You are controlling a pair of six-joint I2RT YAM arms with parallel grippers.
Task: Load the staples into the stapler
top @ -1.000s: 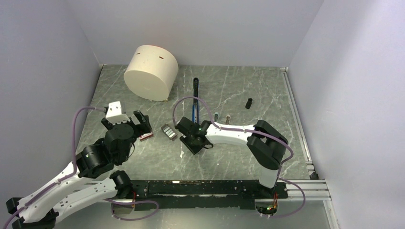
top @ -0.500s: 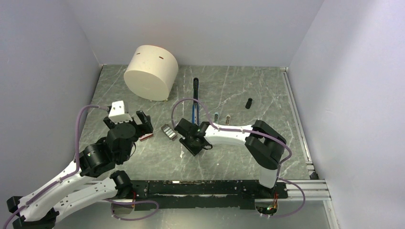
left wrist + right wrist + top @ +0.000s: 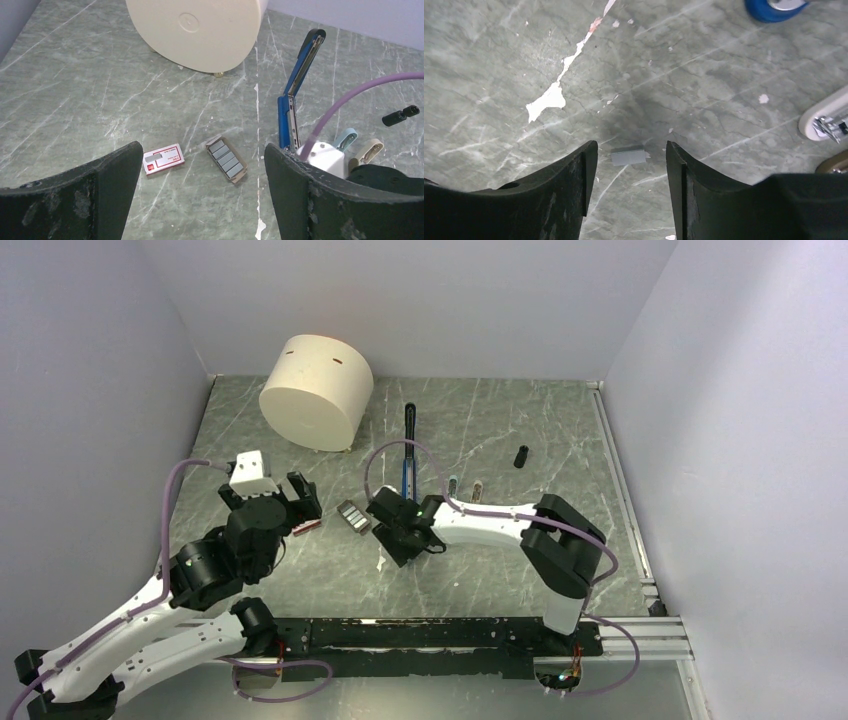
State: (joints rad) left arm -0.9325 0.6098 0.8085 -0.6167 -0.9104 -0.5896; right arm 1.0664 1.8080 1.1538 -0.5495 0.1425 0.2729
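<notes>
The blue stapler (image 3: pixel 407 455) lies hinged open behind the right gripper; it also shows in the left wrist view (image 3: pixel 298 90). A small tray of grey staple blocks (image 3: pixel 227 159) lies next to the red-and-white staples box (image 3: pixel 163 159); both also show in the top view, tray (image 3: pixel 352 516) and box (image 3: pixel 307 527). My left gripper (image 3: pixel 203 150) is open and empty, hovering just short of them. One loose grey staple strip (image 3: pixel 628 156) lies on the table between the open fingers of my right gripper (image 3: pixel 631 150), untouched. In the top view my right gripper (image 3: pixel 398 538) covers it.
A large cream round container (image 3: pixel 316 390) stands at the back left. A small black cylinder (image 3: pixel 521 456) lies at the right. A pale-blue capsule (image 3: pixel 345 137) and a beige oval piece (image 3: pixel 367 151) lie beside the stapler. White scuffs (image 3: pixel 546 100) mark the grey marbled table.
My left gripper has barely moved. My right gripper has barely shifted.
</notes>
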